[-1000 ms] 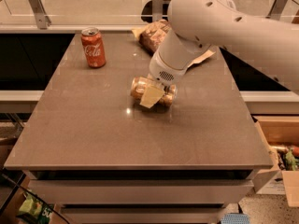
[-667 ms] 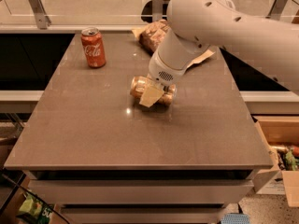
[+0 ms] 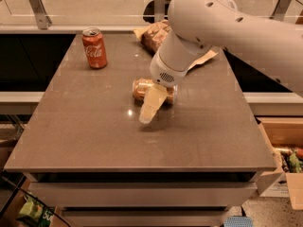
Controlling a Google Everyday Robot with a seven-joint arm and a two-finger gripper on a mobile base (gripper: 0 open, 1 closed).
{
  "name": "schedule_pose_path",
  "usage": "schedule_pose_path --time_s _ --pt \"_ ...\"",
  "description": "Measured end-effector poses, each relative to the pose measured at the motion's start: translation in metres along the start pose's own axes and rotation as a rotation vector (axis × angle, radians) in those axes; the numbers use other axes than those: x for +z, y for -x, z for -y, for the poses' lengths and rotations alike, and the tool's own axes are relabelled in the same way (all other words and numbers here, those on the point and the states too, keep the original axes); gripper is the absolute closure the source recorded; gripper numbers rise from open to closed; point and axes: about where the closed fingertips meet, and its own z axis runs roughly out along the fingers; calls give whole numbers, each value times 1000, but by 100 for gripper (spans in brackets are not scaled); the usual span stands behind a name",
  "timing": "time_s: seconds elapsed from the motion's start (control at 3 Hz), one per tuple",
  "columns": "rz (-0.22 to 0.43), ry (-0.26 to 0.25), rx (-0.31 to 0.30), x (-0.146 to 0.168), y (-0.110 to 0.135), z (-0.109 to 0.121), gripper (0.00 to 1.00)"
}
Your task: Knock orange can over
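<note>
The orange can (image 3: 141, 89) is pale orange-tan and lies on its side near the middle of the grey table (image 3: 85, 136), its long axis running left to right. My gripper (image 3: 149, 107) hangs from the big white arm (image 3: 222, 27), directly in front of and over the can's middle. It points down and to the left, with its pale tip close to the tabletop. The gripper and wrist hide the can's middle.
A red Coca-Cola can (image 3: 94, 48) stands upright at the back left of the table. A brown snack bag (image 3: 152, 35) on tan paper (image 3: 204, 56) lies at the back, partly behind the arm. A cardboard box (image 3: 284, 141) sits on the floor to the right.
The gripper has opened wide over the can, a finger now reaching toward the table's front left. The orange can lies in about the same spot. The red can has not moved.
</note>
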Motion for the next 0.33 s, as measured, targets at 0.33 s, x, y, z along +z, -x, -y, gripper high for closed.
schedule_pose_path --time_s 0.33 --pt "0 0 0 0 0 0 0"
